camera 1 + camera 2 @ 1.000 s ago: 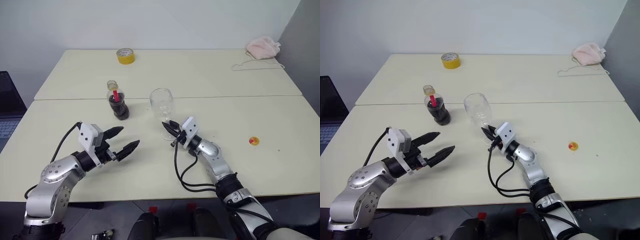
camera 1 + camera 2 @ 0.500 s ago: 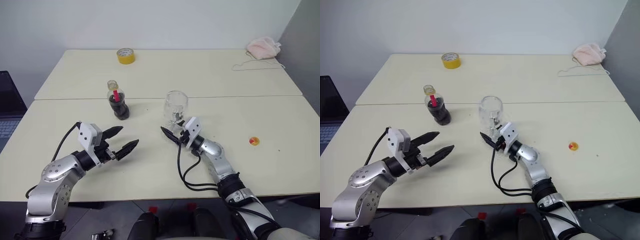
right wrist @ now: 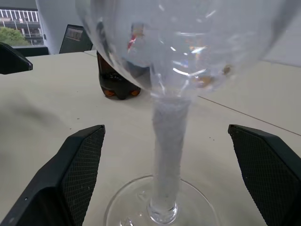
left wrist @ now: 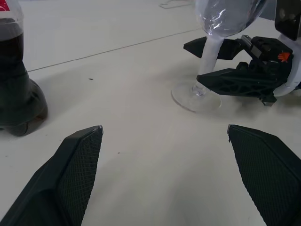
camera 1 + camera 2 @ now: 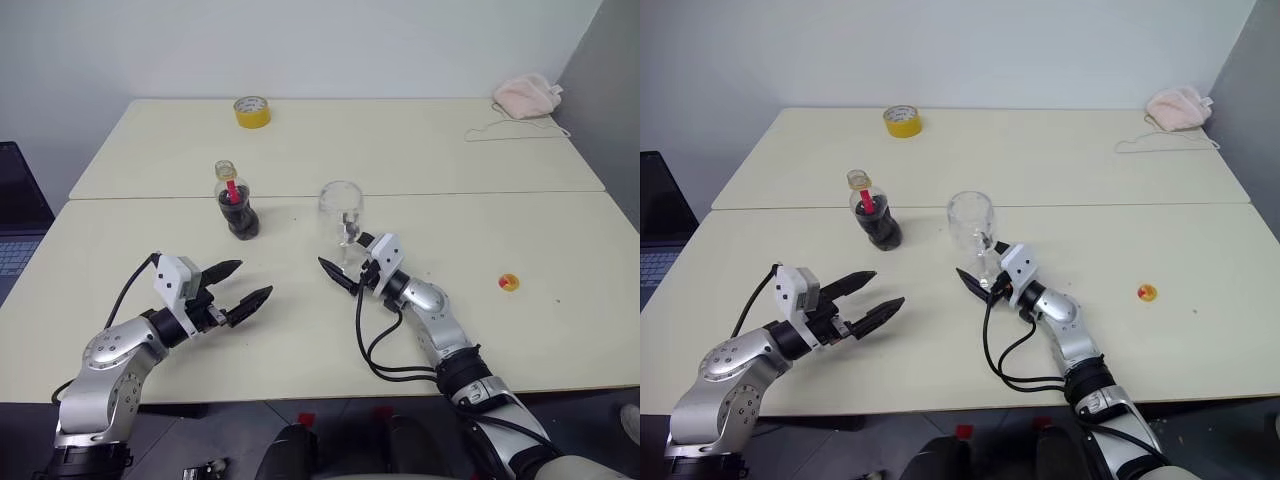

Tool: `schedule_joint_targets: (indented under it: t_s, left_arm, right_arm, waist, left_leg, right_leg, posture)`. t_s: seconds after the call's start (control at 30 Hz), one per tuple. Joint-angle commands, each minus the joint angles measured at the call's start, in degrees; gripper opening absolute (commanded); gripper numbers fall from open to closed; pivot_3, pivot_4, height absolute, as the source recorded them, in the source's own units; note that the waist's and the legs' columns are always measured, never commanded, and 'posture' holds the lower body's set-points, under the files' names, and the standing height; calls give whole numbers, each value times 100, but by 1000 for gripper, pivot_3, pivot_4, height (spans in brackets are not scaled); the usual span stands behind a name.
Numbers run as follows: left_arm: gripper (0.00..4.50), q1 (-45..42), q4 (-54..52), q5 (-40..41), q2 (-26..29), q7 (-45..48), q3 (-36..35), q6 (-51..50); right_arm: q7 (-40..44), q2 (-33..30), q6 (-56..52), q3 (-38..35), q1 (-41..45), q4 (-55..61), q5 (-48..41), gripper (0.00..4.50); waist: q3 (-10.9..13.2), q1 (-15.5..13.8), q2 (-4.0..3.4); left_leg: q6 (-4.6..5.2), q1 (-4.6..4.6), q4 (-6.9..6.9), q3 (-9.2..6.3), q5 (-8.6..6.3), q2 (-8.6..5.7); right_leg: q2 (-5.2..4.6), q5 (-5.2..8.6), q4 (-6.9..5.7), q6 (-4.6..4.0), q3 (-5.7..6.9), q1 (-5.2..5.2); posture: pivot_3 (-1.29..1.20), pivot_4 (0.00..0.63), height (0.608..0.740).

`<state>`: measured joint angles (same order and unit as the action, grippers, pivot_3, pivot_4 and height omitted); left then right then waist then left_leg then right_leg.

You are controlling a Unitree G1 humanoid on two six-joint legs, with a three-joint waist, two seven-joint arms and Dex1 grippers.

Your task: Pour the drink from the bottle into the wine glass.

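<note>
The bottle (image 5: 238, 206) stands upright left of the table's middle, with dark drink (image 5: 241, 220) in its lower body. To its right the clear wine glass (image 5: 341, 206) stands upright on its foot (image 4: 195, 97). My right gripper (image 5: 337, 254) is open, level with the table, one finger on each side of the glass stem (image 3: 167, 141) without touching it. My left gripper (image 5: 255, 279) is open and holds nothing. It hovers near the table's front left and points toward the bottle (image 4: 16, 89) and the glass.
A yellow tape roll (image 5: 251, 111) lies at the back left and a pink cloth (image 5: 525, 94) with a cord at the back right. A small yellow-and-red round thing (image 5: 508, 282) lies right of my right arm. A seam (image 5: 480, 193) joins two tables. A laptop (image 5: 12, 245) sits at the left edge.
My right gripper has opened and let go of the glass stem. The glass, tilted a second ago, now stands upright on the table. The left arm has barely moved.
</note>
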<state>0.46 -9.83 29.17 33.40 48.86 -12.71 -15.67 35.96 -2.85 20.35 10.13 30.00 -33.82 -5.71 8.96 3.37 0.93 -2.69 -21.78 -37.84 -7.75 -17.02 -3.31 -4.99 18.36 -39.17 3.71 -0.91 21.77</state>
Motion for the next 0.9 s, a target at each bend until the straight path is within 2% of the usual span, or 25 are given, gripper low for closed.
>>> schedule_joint_targets:
  t_s: [0.03, 0.13, 0.3, 0.5, 0.7, 0.9]
  left_arm:
    - [4500, 4, 18, 69, -38, 86, -65, 121]
    - [4500, 19, 33, 103, -72, 91, -92, 99]
    - [4500, -14, 44, 7, -279, -192, -138, 208]
    - [4500, -80, 90, -172, -479, -489, -150, 468]
    - [4500, -247, 217, -489, -857, -1058, -122, 906]
    - [4500, -489, 403, -926, -1170, -1630, 4, 1198]
  right_arm:
    - [31, -103, -132, -60, -129, 483, -30, 4484]
    - [113, -261, -443, -72, -372, 965, -131, 4484]
    - [284, -864, -1372, -62, -1278, 2452, -272, 4484]
    - [259, -1249, -2088, -74, -1832, 3588, -393, 4484]
    - [119, -1540, -2499, -567, -2533, 4988, -941, 4484]
    - [289, -2054, -3393, -572, -2911, 6140, -1415, 4484]
  waist:
    - [0, -1, 0]
    - [0, -11, 0]
    - [0, -36, 1]
    - [0, -36, 0]
    - [0, -137, 1]
    - [-2, -166, 3]
  left_leg:
    - [0, 0, 0, 0, 0, 0]
    - [0, -1, 0, -1, 0, -1]
    - [1, -4, -3, -2, 0, -4]
    - [1, -2, 1, -1, -1, 1]
    - [2, -3, -6, 0, -1, -9]
    - [2, -2, -6, -3, -2, -4]
  right_leg:
    - [0, 0, 0, 0, 0, 0]
    - [-1, 0, 1, 0, 0, -1]
    - [-4, 0, 3, 0, 0, -2]
    - [0, 0, -1, 0, 0, -1]
    - [-6, 0, 8, 1, -1, -8]
    - [-2, -1, 8, 2, 2, -11]
  posture:
    - [0, 150, 740]
    - [0, 150, 740]
    - [0, 150, 740]
    - [0, 150, 740]
    - [0, 150, 740]
    - [0, 150, 740]
